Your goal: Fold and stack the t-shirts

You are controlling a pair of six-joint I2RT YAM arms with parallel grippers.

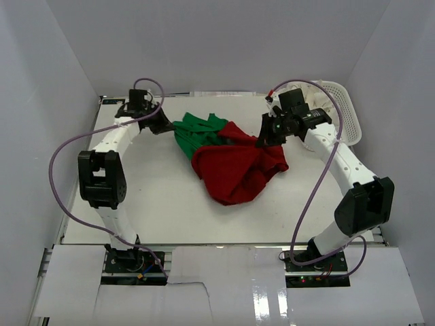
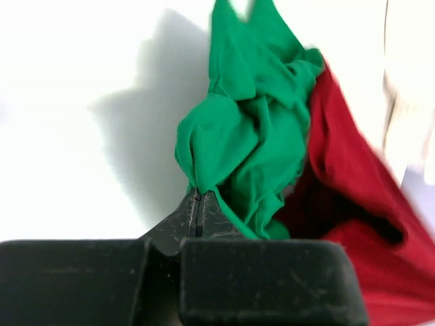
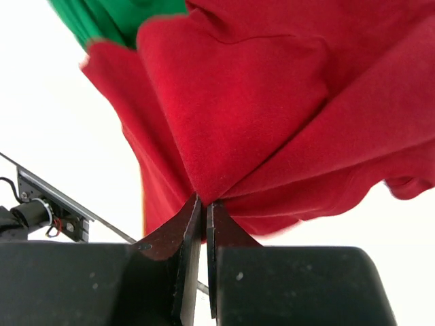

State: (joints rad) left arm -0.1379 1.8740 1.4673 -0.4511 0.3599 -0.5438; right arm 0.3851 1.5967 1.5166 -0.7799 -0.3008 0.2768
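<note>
Two crumpled t-shirts lie tangled at the table's middle back. The green t-shirt [image 1: 197,132] is on the left, the red t-shirt [image 1: 238,170] partly over it on the right. My left gripper [image 1: 165,126] is shut on the green shirt's left edge; in the left wrist view its jaws [image 2: 199,193] pinch a fold of green cloth [image 2: 251,129], with red cloth [image 2: 367,224] behind. My right gripper [image 1: 263,140] is shut on the red shirt's upper right part. The right wrist view shows red fabric [image 3: 258,115] gathered into the jaws [image 3: 205,202] and a strip of green [image 3: 122,17] at the top.
A white slotted plastic basket [image 1: 343,112] stands at the back right, beside the right arm. White walls enclose the table [image 1: 170,210] on the left, right and back. Purple cables loop from both arms.
</note>
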